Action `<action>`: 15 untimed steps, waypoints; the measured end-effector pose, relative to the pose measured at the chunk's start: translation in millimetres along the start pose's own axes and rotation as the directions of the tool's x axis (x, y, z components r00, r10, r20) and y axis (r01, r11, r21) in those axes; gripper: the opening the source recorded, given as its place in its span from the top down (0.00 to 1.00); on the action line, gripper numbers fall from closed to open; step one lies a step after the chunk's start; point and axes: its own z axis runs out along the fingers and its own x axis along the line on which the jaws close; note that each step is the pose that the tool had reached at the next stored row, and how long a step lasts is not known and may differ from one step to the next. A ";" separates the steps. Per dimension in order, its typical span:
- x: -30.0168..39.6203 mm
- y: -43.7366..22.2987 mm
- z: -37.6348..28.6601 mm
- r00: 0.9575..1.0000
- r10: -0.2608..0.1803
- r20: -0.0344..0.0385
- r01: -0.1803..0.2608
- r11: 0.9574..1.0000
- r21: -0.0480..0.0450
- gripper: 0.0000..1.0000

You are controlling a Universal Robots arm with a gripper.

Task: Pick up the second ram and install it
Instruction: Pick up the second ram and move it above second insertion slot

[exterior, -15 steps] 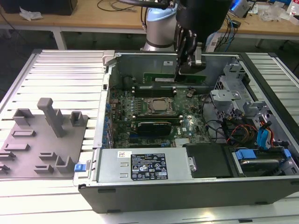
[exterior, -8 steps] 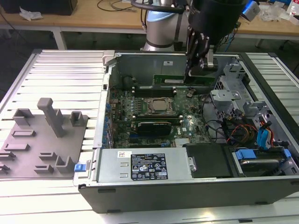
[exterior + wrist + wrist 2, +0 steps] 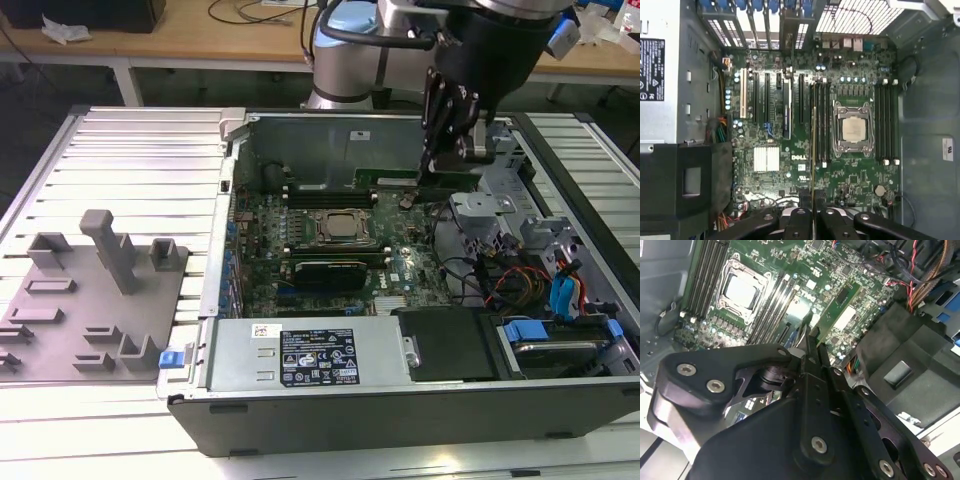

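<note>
My gripper (image 3: 447, 160) hangs over the far right part of the open computer case (image 3: 400, 410) in the exterior view. It is shut on a green ram stick (image 3: 395, 181), held level above the motherboard (image 3: 400, 265). In the second wrist view the ram (image 3: 842, 310) sticks out past the black fingertips (image 3: 809, 340). In the first wrist view the ram (image 3: 813, 150) appears edge-on as a thin line above the black memory slots (image 3: 821, 125) beside the processor socket (image 3: 854, 127), with the gripper (image 3: 812, 214) clamped on it.
A grey fixture plate (image 3: 90, 290) with upright posts lies at the exterior view's left. The power supply (image 3: 310, 355) runs along the case's near wall. Drive bays and coloured cables (image 3: 560, 290) crowd the right side. A black shroud (image 3: 685, 185) sits next to the board.
</note>
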 end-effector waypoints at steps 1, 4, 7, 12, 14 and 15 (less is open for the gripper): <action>0.2 -0.1 2.5 1.000 0.000 0.000 0.000 1.000 0.000 0.87; 0.3 -0.2 4.0 1.000 0.000 0.000 0.000 1.000 0.000 0.87; 0.4 -0.7 4.2 1.000 0.000 0.000 0.000 1.000 0.000 0.87; 0.6 -0.9 8.9 1.000 0.000 0.000 0.000 1.000 0.000 0.87; 1.0 -1.2 13.3 1.000 0.000 0.000 0.000 1.000 0.000 0.87; 1.1 -1.2 14.6 1.000 0.000 0.000 0.000 1.000 0.000 0.87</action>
